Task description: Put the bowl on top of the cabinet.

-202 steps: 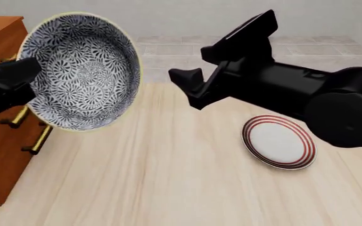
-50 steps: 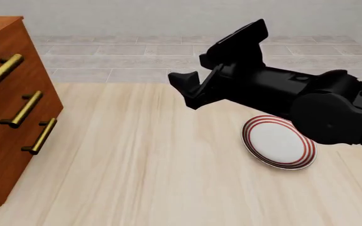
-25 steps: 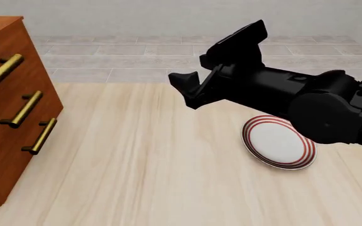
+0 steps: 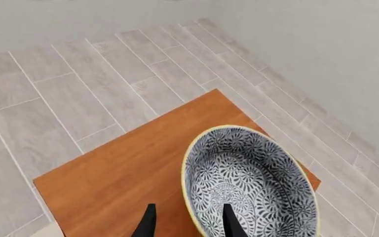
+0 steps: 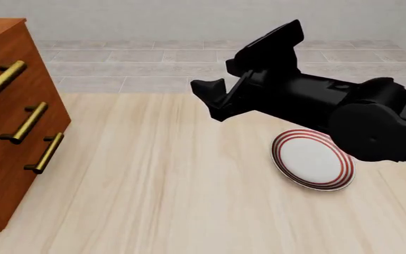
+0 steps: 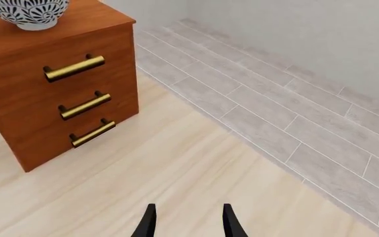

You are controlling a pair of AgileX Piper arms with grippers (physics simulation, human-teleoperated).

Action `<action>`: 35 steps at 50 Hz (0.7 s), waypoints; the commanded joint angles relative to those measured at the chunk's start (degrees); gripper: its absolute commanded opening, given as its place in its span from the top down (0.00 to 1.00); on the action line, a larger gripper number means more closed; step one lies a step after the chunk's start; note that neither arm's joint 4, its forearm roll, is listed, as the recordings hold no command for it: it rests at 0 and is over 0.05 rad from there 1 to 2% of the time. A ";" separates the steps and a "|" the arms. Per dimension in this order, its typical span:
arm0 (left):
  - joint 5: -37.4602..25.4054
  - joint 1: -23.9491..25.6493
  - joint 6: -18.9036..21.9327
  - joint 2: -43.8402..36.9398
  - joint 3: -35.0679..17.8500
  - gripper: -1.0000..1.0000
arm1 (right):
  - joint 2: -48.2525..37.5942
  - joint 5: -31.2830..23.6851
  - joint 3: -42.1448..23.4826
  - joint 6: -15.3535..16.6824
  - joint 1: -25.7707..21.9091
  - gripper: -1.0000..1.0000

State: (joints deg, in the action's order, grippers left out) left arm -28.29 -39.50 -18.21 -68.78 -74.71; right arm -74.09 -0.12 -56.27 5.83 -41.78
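The navy-and-white patterned bowl point(image 4: 255, 182) stands upright on the flat top of the reddish-brown cabinet point(image 4: 124, 177). My left gripper point(image 4: 188, 224) hovers over it, open, with the near rim lying between its fingers. The right wrist view also shows the bowl point(image 6: 25, 10) on the cabinet point(image 6: 18, 54), above the three brass handles. In the front view the cabinet point(image 5: 6, 159) stands at the left edge, while the bowl and the left arm are out of frame. My right gripper point(image 5: 210, 100) hangs open and empty over the table's middle, far from the cabinet.
A white plate with red rings point(image 5: 312, 159) lies on the light wooden table point(image 5: 160, 201) at the right, partly under the right arm. Grey floor tiles point(image 5: 132, 69) and a pale wall lie beyond the table's far edge.
Four seconds ago the left gripper held the bowl tilted beside the cabinet in the front view. Bowl and left arm have since left that view. The right arm has barely shifted.
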 commanded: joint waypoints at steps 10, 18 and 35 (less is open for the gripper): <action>-1.78 0.38 -0.17 0.41 -2.67 0.00 | 0.13 -0.07 -0.14 0.12 0.10 0.00; -3.26 0.43 -0.41 0.82 -4.83 0.00 | 0.00 -0.04 -0.19 0.09 0.01 0.00; -6.41 0.14 -0.77 2.34 -8.92 0.00 | 0.47 -0.27 -0.17 0.07 -0.21 0.00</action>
State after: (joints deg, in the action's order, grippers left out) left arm -32.84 -39.29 -18.72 -67.31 -81.08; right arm -73.90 -0.22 -56.39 5.91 -41.88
